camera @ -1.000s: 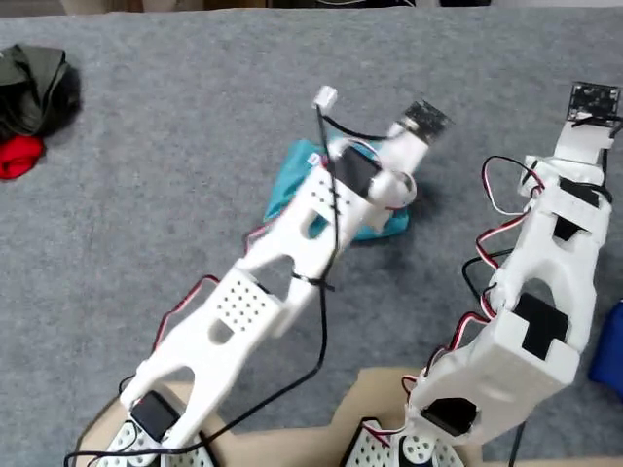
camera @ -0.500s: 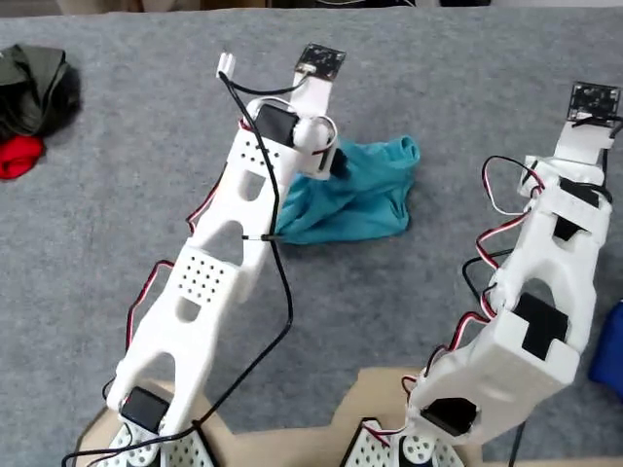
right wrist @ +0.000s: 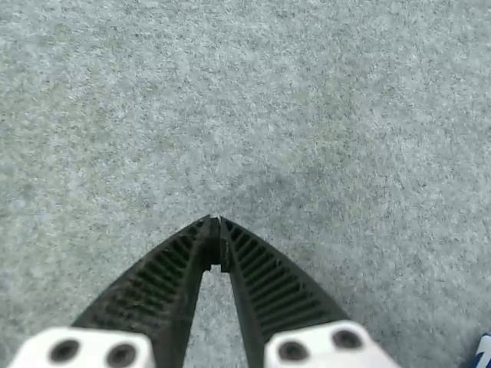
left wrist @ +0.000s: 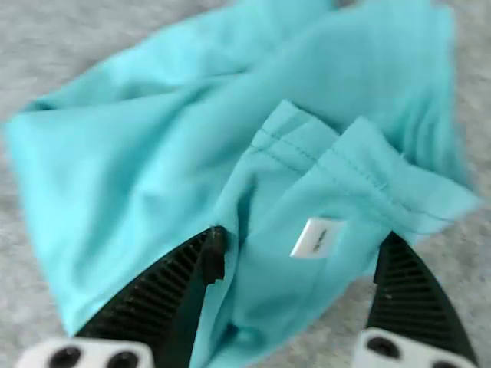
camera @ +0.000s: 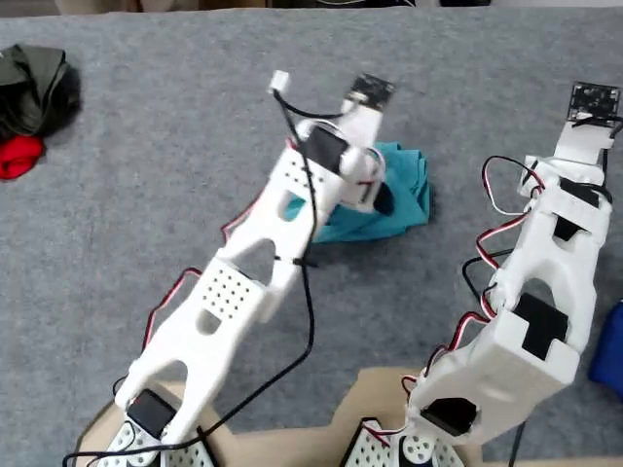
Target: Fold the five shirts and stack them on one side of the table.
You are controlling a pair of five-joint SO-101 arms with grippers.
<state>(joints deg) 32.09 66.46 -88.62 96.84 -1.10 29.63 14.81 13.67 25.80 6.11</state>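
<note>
Tabletop [camera: 146,224] in grey felt is occupied near its middle by a crumpled teal shirt [camera: 404,190], and a dark garment [camera: 34,83] with a red one [camera: 19,156] just beside it is seen at the far left corner. The left gripper [left wrist: 303,241] is held over the teal shirt, its fingers spread wide with a fold of cloth between them. The right gripper [right wrist: 215,230] is held above bare felt to the right, its fingers pressed together.

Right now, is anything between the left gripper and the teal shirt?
Nothing visible is. The left gripper sits right at the teal shirt, open jaws straddling a bunched fold of it.
</note>
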